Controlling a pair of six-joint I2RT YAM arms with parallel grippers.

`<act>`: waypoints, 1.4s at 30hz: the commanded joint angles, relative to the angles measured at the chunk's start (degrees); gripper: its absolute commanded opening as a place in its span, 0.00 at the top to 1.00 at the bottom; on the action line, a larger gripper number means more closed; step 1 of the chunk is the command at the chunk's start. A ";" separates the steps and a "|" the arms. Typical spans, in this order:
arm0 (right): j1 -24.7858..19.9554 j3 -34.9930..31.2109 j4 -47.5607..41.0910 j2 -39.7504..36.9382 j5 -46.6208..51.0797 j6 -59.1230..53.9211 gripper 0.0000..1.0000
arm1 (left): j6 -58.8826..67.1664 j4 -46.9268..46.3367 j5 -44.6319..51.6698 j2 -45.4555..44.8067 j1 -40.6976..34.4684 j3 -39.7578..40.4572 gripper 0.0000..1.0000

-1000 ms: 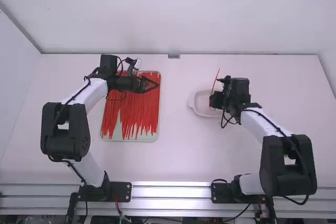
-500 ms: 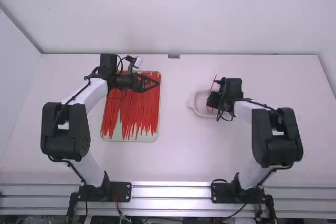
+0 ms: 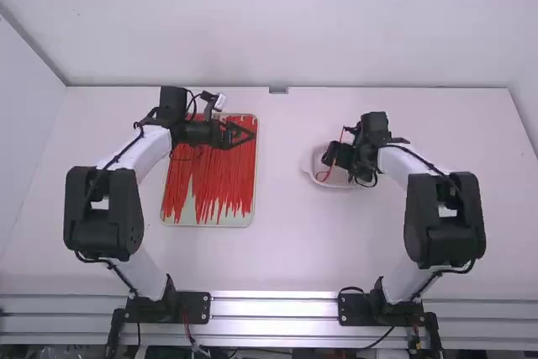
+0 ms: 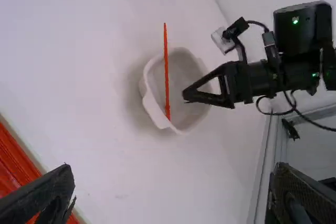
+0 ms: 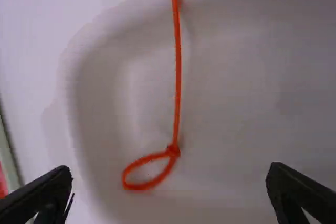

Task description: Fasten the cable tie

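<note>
The cable tie (image 5: pixel 177 77) is orange-red, its bowl (image 5: pixel 252 66) white, the table (image 3: pixel 336 224) white, the other ties (image 3: pixel 210 182) red.

A tray (image 3: pixel 255 176) of loose cable ties (image 3: pixel 210 182) lies on the counter's (image 3: pixel 286 233) left half. Well to its right stands a bowl (image 3: pixel 309 166), with a looped cable tie (image 5: pixel 176 103) in it.

No readable text, labels, numbers or signs on any surface.

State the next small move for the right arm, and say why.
Probably draw the right gripper back from the white bowl: the cable tie, already fastened into a loop, lies in the bowl, and the gripper is open and holds nothing.
</note>
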 commanded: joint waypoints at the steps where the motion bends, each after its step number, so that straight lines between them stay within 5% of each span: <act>1: 0.87 4.81 -4.48 -4.81 0.96 -1.09 0.01 | 0.85 -2.19 -1.11 -5.99 0.15 1.14 0.01; 10: 3.30 8.39 -14.78 -13.03 0.92 -0.90 0.01 | -0.17 -13.38 -10.64 -14.08 0.15 1.11 0.01; 21: -4.36 0.74 -7.12 -20.68 8.58 -8.55 0.14 | -1.96 -5.83 -18.19 -21.62 0.16 -6.43 0.14; 31: -4.51 -9.24 2.86 -30.66 18.55 -18.53 0.32 | -1.96 3.95 -27.97 -31.40 0.16 -16.21 0.31; 42: -4.51 -23.71 17.33 -45.13 18.83 -20.12 0.57 | -1.96 16.29 -42.37 -45.80 0.16 -30.61 0.56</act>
